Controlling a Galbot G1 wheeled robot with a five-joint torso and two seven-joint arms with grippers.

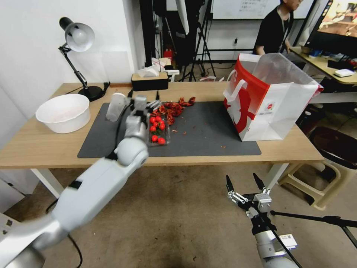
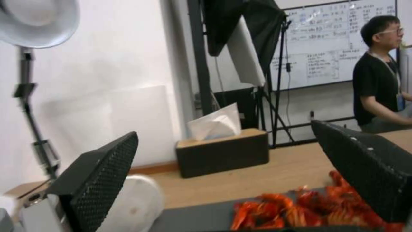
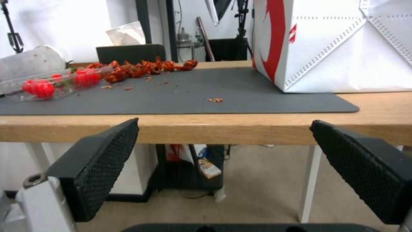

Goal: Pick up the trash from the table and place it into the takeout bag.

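1. The table [image 1: 44, 147] runs wide across the room, with a dark mat [image 1: 208, 130] on its middle.
2. The takeout bag [image 1: 275, 108] stands upright at about two o'clock on the mat, mouth open.
3. A white bowl [image 1: 64, 112] sits at nine o'clock, off the mat.
4. The left gripper [image 1: 148, 102] hangs over the mat's ten o'clock part, fingers spread wide, holding nothing.
5. The right gripper [image 1: 243, 184] waits below the table edge at five o'clock, spread wide, empty.
6. Trash: a frosted cup [image 1: 115, 107] lying on its side, a clear tray of red tomatoes [image 1: 158, 130], and red shells [image 1: 176, 106] just beyond.
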